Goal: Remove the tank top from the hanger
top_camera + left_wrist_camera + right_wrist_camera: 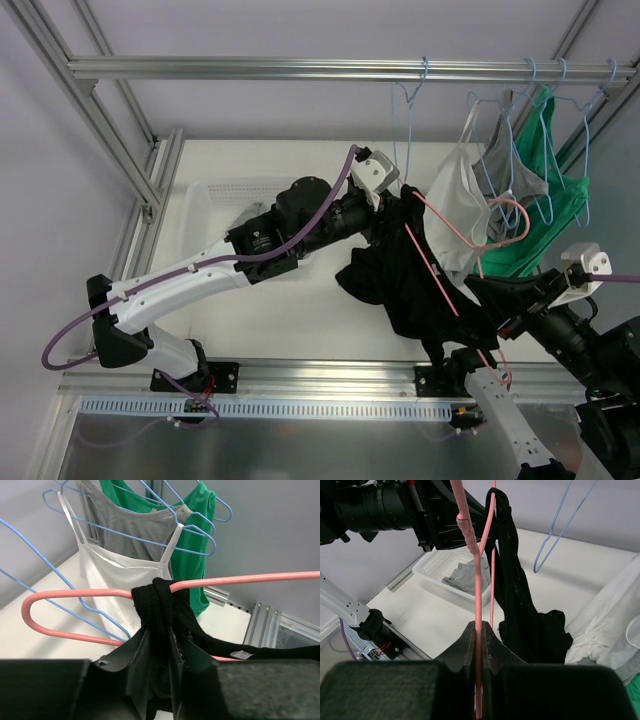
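White table [300,320] carries a white slotted basket [222,188] at its far-left corner, grey cloth [462,576] inside

tank top [161,611] matt black knit cloth; hanger [75,593] smooth glossy pink coating; rail [300,68] brushed metal.

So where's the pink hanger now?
The pink hanger slants right of centre in the top view, its wire clamped by the right gripper, the black tank top on it held by the left gripper.
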`<state>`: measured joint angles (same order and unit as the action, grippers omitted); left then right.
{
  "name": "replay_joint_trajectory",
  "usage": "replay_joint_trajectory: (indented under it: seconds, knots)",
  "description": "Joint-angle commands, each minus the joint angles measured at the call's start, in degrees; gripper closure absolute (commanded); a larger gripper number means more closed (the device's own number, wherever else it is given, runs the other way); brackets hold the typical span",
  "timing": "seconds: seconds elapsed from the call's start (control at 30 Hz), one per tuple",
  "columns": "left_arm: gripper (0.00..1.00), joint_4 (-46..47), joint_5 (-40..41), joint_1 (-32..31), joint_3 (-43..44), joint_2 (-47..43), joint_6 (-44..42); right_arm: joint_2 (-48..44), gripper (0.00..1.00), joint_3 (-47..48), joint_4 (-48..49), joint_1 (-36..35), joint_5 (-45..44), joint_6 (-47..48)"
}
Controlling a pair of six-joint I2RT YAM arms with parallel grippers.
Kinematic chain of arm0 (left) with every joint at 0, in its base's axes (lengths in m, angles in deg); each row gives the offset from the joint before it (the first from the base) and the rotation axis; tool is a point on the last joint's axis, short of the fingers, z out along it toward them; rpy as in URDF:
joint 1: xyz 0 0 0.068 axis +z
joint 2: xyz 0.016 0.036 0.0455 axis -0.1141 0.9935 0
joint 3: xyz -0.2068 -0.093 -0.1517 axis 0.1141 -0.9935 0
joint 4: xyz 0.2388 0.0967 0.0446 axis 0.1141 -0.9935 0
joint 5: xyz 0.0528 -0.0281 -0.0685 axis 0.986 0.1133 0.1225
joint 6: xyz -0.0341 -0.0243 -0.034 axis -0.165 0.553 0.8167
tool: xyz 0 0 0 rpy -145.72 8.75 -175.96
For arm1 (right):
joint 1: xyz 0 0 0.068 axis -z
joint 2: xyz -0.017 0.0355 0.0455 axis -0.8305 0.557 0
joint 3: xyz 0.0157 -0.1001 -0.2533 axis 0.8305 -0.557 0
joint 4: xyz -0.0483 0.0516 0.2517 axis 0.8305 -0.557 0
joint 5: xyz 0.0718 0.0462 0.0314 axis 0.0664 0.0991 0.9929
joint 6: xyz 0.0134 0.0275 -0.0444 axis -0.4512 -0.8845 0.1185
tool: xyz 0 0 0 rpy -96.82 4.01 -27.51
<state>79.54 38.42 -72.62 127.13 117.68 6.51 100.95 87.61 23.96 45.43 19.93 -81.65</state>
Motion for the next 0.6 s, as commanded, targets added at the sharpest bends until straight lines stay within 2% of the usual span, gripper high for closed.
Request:
replay_joint_trajectory:
  seconds: [0.0,0.07,0.13,0.33,0.47,0.5,0.57]
  knots:
    - [0.83,2.38,1.83,-0.47,1.53,-0.34,-1.29,1.14,1.00,0.41,6.29,-0.09,2.57,-1.17]
    - [0.88,2.47,1.83,-0.56,0.83,-1.22,-1.29,1.23,1.00,-0.30,6.29,-0.18,1.52,-0.73]
    - [0.99,2.47,2.44,-0.56,-0.04,-2.27,-1.29,1.32,1.00,-1.09,6.37,-0.09,1.51,-0.64]
    - [1.00,2.39,10.60,-0.56,-1.28,-5.60,-0.68,0.88,1.00,-3.55,6.38,-0.09,2.30,1.55]
    - [1.00,1.95,26.93,-0.56,-2.33,-9.74,1.26,1.06,1.00,-6.00,2.16,-0.18,6.51,7.77]
    - [1.00,1.95,34.63,-0.47,-3.29,-10.70,1.61,0.71,1.00,-6.62,1.29,-0.18,7.22,8.58]
    - [1.00,1.60,39.17,0.14,-4.52,-13.78,2.75,-0.70,1.00,-7.33,1.02,-0.35,9.33,9.81]
